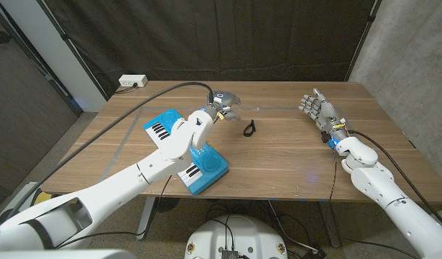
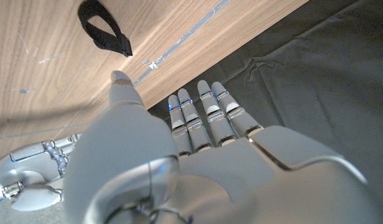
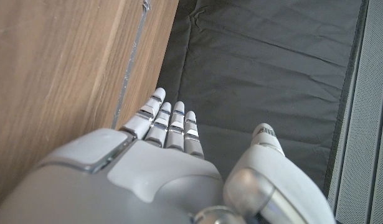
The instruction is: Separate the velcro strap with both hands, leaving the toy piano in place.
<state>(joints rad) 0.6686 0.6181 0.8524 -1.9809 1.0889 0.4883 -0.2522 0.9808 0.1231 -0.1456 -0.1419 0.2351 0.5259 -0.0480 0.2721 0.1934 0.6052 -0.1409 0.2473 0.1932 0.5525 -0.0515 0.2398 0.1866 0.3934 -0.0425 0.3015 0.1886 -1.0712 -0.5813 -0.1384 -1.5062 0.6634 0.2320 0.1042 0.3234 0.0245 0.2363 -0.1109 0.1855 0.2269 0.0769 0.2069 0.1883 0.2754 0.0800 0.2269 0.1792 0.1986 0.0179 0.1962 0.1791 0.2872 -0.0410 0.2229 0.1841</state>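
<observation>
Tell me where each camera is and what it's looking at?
Head view: from the robot's head, looking down at the wooden table, toy piano, both arms.
Left wrist view: behind the left hand, toward the velcro strap.
Right wrist view: behind the right hand, toward the table edge and dark curtain.
Shared: head and left wrist views show the strap.

Around strap (image 1: 249, 129): I see bare table (image 1: 292, 158) from 12 through 6 o'clock.
Obstacle: toy piano (image 1: 185, 147) at 8 o'clock.
</observation>
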